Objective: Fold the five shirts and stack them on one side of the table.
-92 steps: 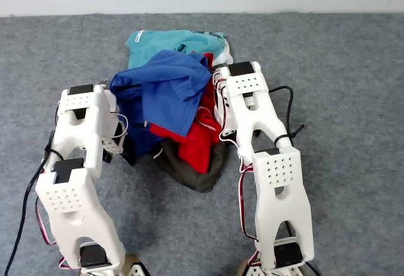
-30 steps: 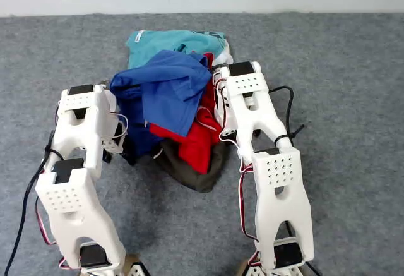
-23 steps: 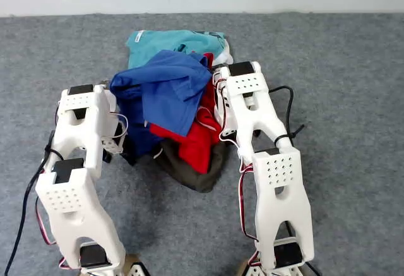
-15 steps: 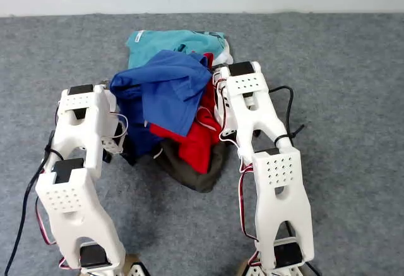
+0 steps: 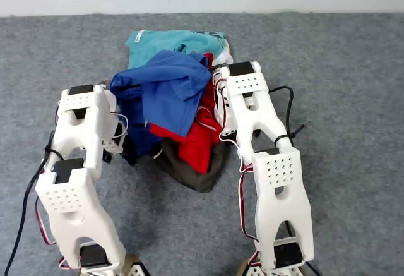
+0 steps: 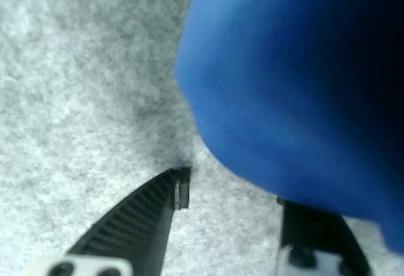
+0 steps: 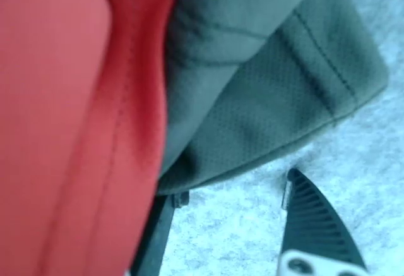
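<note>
Crumpled blue cotton shirt (image 5: 167, 90) heaped over red shirt (image 5: 192, 140), teal shirt (image 5: 170, 39) and olive mesh shirt (image 5: 196, 175), grey felt table (image 5: 341, 86), left gripper (image 6: 237, 197) jaws apart beside the blue cloth, right gripper (image 7: 235, 191) jaws apart at the olive hem

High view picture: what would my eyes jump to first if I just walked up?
A messy heap of shirts sits in the middle of the grey table. A bright blue shirt lies on top, with a teal shirt behind and a red shirt underneath. Two white arms stand close on either side, the left arm and the right arm.
</note>
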You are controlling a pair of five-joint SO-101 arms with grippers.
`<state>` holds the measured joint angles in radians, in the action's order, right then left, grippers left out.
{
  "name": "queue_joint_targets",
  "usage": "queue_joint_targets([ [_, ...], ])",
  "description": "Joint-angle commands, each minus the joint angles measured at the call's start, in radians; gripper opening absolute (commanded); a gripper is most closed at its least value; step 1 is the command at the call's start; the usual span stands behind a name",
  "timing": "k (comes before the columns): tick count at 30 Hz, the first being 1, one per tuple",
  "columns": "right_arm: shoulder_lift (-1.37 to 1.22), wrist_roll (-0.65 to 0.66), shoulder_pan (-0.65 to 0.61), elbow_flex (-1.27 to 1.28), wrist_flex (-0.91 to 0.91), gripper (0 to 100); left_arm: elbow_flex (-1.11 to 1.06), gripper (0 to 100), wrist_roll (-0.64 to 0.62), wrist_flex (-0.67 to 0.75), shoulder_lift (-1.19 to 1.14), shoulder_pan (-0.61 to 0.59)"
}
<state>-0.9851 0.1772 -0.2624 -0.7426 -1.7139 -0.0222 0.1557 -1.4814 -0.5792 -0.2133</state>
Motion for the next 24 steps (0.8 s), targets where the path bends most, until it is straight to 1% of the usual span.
queue_joint_targets([
  [1,-0.05,0.0,-0.004,0.014,0.013,24.3,-0.002,23,-0.008,-0.003,-0.035,0.012],
  [24,-0.05,0.0,-0.004,0.014,0.013,24.3,-0.002,23,-0.008,-0.003,-0.035,0.012],
])
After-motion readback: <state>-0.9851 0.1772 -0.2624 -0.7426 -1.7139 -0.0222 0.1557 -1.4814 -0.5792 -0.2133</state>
